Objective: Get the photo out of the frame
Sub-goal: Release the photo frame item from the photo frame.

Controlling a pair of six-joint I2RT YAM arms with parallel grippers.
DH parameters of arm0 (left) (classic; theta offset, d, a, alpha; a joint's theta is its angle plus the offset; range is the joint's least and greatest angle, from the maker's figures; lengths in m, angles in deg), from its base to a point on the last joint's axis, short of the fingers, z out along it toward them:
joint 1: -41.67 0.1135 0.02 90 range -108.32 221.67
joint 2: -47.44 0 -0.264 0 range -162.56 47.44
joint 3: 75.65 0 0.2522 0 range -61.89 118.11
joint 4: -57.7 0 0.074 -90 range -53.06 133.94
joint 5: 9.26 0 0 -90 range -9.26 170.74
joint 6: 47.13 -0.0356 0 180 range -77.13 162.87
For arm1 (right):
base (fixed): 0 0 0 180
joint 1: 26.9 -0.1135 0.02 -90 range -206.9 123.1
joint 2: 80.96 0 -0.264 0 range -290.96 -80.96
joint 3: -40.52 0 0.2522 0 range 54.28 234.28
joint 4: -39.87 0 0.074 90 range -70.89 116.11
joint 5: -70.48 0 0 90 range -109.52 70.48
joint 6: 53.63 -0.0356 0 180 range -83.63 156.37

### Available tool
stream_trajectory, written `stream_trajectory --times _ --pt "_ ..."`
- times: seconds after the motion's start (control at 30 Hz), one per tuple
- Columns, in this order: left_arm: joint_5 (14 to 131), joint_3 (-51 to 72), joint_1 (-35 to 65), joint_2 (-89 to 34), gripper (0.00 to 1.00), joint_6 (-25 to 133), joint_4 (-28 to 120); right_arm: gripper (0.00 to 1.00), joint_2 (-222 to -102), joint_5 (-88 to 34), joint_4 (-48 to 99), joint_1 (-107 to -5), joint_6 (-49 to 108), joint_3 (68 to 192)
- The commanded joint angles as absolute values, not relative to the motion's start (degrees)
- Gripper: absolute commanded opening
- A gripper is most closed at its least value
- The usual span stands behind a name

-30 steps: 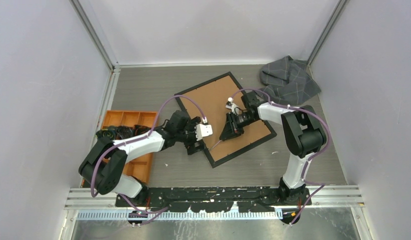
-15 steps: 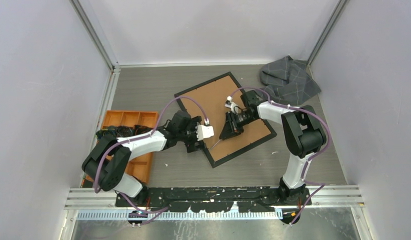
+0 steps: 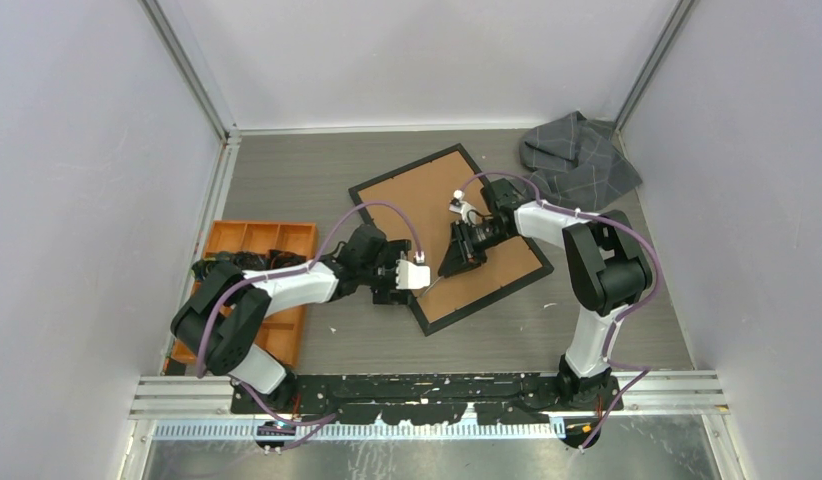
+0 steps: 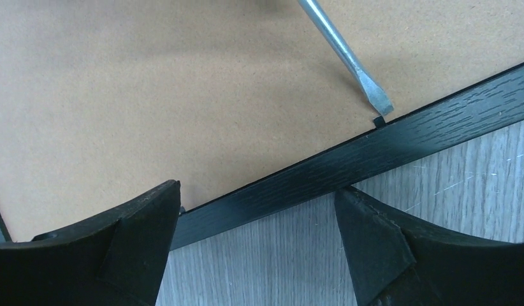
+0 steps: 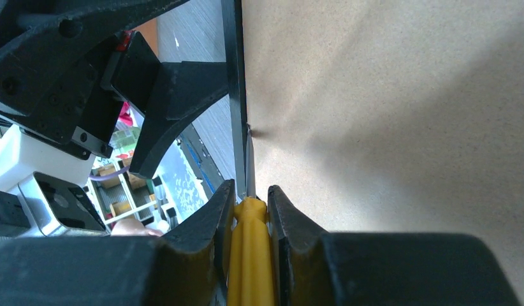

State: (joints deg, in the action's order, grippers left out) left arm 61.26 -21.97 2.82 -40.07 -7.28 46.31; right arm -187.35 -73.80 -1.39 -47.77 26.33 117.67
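Observation:
The frame (image 3: 437,200) lies face down on the table, brown board back up inside its thin black border. The photo is hidden under the board. My right gripper (image 3: 453,260) is shut on a yellow-handled screwdriver (image 5: 250,255). Its flat tip (image 4: 378,105) rests on a small tab at the inner side of the frame's left border (image 4: 438,121). My left gripper (image 3: 397,287) is open and empty. Its jaws straddle that same border (image 4: 256,191), one finger (image 4: 138,223) over the board, the other (image 4: 374,236) over the table.
An orange compartment tray (image 3: 257,226) with dark items sits at the left beside the left arm. A crumpled grey cloth (image 3: 577,160) lies at the back right. Enclosure walls close in on both sides and the back.
My left gripper has slid a little right and nearer along the frame's left edge. The right gripper with the screwdriver has barely shifted.

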Motion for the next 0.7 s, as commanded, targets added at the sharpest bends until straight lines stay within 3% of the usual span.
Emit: stream_trajectory --times 0.0,0.47,0.67 --pt "60.7 -22.4 1.8 -40.9 0.9 -10.6 48.1 0.01 -187.7 -71.0 0.3 -48.8 27.6 119.7" --pt "63.2 -21.9 -1.2 -42.2 0.62 -13.1 46.3 0.01 -189.4 -70.9 -0.5 -48.1 25.6 122.2" --pt "62.4 -20.7 -2.2 -42.0 0.62 -10.3 46.0 0.01 -190.2 -67.5 -6.1 -46.8 26.8 125.7"
